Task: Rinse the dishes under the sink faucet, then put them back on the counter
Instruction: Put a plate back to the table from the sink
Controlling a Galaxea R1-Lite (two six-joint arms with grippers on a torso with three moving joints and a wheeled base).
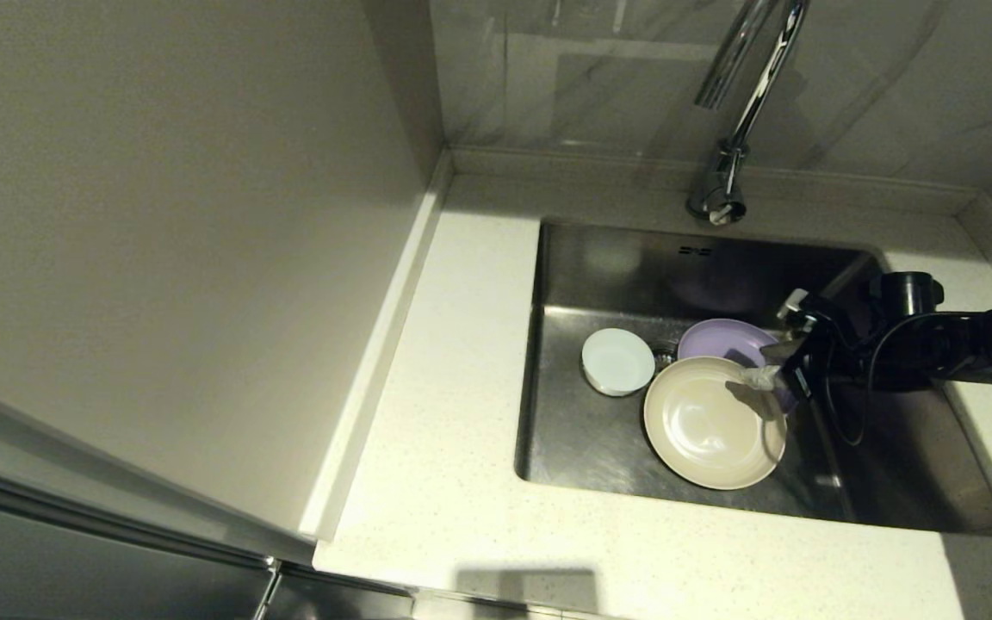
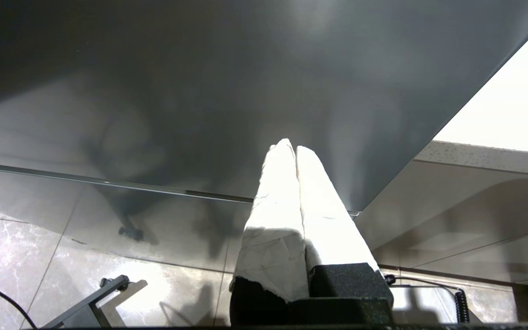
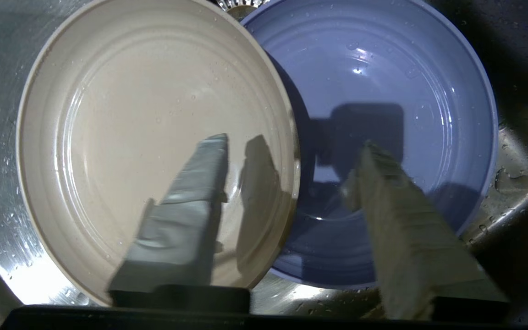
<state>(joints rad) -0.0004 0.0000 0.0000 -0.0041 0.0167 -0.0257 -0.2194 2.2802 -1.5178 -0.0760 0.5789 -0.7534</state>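
Cream plate (image 3: 122, 114) rim between open right hand (image 3: 291, 151) fingers

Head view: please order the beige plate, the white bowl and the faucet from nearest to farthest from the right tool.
1. Beige plate, directly under the right tool.
2. White bowl, in the sink's left part.
3. Faucet, behind the sink.

Your right arm reaches in from the table's right edge, wrist tilted steeply down, right claw (image 1: 763, 366) w/ fingers (image 3: 186, 215) spread wide apart. Your left claw (image 2: 294, 149) is parked off the table, fingers pressed together.
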